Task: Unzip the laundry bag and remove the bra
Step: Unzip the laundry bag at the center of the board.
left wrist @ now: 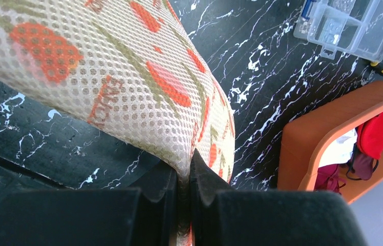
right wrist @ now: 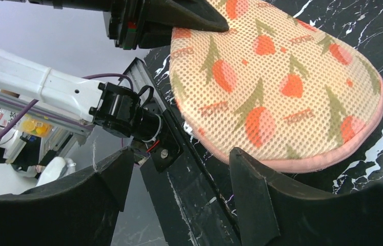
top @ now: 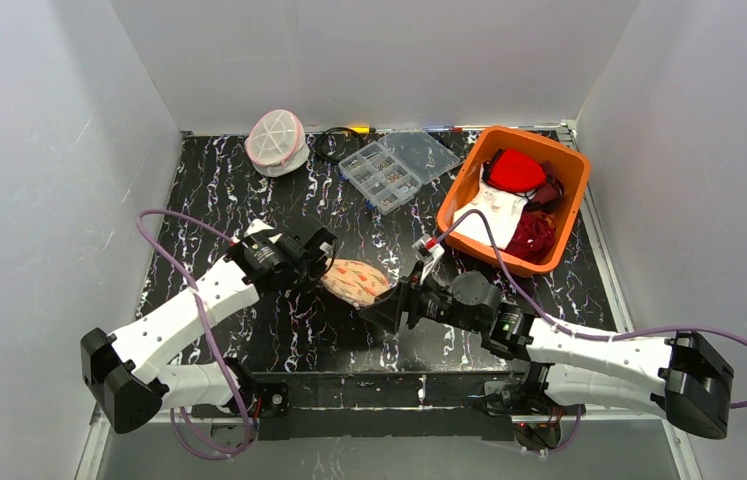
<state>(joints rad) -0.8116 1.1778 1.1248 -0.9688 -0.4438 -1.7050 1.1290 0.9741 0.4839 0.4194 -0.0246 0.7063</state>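
Note:
The laundry bag, a white mesh dome with a pink rim and spoke ribs, stands at the back left, far from both grippers. Mid-table, my left gripper is shut on the edge of a flat cream mesh pouch printed with orange flowers and trimmed in pink. My right gripper is open at the pouch's near rim. Its right fingertip is against the pink trim, and nothing is between the fingers. I cannot make out the bra.
An orange bin holding red and white garments stands at the right. A clear compartment box lies open at the back centre with a black cable beside it. White walls enclose the black marbled table.

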